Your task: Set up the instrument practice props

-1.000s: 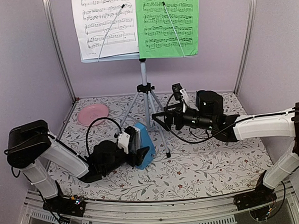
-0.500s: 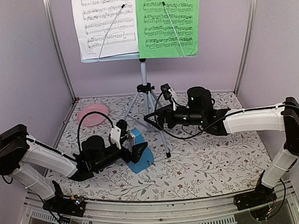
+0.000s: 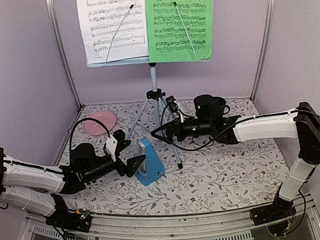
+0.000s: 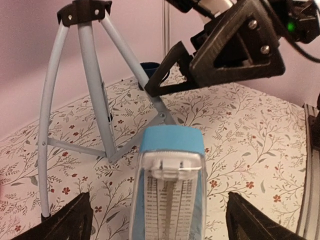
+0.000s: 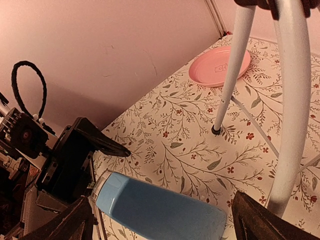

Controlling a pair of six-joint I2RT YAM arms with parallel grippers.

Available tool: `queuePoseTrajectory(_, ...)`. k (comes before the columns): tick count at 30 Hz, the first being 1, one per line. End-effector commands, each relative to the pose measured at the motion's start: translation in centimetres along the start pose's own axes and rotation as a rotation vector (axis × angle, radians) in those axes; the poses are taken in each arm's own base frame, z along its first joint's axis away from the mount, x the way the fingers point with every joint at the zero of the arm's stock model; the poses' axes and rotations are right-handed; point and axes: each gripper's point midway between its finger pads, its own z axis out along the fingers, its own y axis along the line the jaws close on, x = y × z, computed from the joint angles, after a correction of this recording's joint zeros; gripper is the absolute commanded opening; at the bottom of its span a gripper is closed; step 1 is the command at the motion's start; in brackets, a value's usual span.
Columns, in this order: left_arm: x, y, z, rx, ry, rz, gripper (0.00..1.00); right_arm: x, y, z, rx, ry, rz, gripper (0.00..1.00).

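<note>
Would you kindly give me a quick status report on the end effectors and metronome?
Left end effector open, facing metronome. Right end effector open at tripod leg. Metronome upright, nothing blocking.

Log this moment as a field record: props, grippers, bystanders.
Music stand: upright, white page and green page on it
Metronome: upright on the table, near the stand's legs
Left gripper: open, by the metronome
Right gripper: open, beside a stand leg
Others: pink plate, dark mug

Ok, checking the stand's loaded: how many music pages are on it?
2: a white page on the left half of the stand, a green page on the right. Sheets behind them would be hidden.
</note>
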Motion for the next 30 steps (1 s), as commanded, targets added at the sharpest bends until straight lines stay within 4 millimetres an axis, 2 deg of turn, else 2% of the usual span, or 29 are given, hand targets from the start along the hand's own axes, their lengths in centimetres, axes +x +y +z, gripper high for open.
queuePoseTrajectory(1,3.0,0.8,0.5,-0.017,0.118,-0.002,0.95,-0.5,0.8,0.2,-0.024,0.003,0.005,0.98)
queuePoseTrajectory(4,4.8,0.3,0.5,0.011,0.171,-0.018,0.95,-0.5,0.8,0.1,-0.024,0.003,0.005,0.98)
queuePoseTrajectory(8,7.6,-1.4,0.0,0.103,0.228,-0.077,0.88,-0.5,0.9,0.0,-0.029,0.003,0.003,0.99)
queuePoseTrajectory(12,9.8,-1.4,-1.0,0.1,0.255,-0.119,0.81,-0.9,0.9,-0.3,-0.026,-0.007,-0.004,1.0)
queuePoseTrajectory(19,12.2,-1.2,-0.3,0.091,0.309,-0.09,0.59,-1.0,0.7,-0.4,-0.025,-0.008,-0.006,1.0)
queuePoseTrajectory(22,12.4,-1.2,0.5,0.088,0.304,-0.084,0.55,-1.0,0.5,-0.5,-0.019,-0.009,-0.004,1.0)
queuePoseTrajectory(30,10.4,-0.9,3.0,0.067,0.208,-0.068,0.51,-1.0,-0.3,-0.9,0.03,-0.018,-0.012,1.0)
